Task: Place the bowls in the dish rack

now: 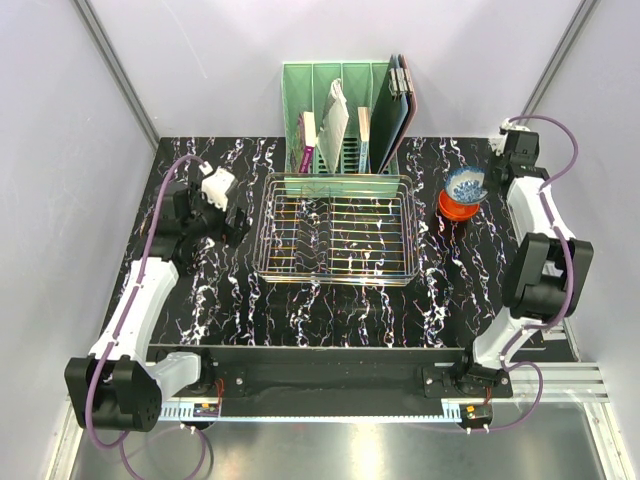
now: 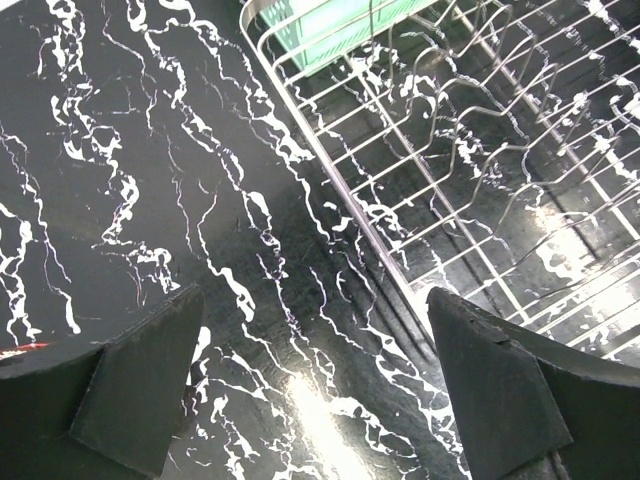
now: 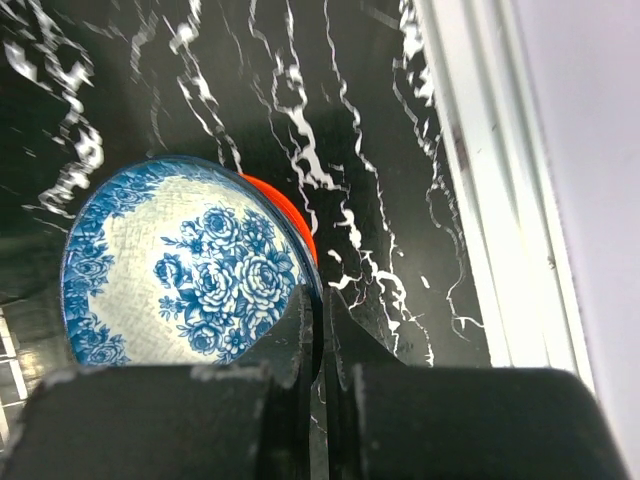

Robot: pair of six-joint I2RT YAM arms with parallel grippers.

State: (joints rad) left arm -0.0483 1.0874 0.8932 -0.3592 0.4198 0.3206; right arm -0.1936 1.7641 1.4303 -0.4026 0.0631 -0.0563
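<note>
Surface (image 1: 330,310): black marbled, chrome dish rack (image 1: 338,230) at centre.
Right gripper (image 3: 318,320): clamped on blue-floral bowl (image 3: 185,270) at its rim — bowl tilted over orange-red bowl (image 3: 285,210), right of rack.
Left gripper (image 2: 312,330): spread wide — beside rack's left rim.

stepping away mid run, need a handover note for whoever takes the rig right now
Left gripper: open, holding nothing, over the table left of the dish rack.
Right gripper: shut on the rim of the blue floral bowl, which tilts over the orange-red bowl, right of the rack.
Done: nothing; the rack holds no bowls.
Left: load both visible bowls into the rack.
</note>
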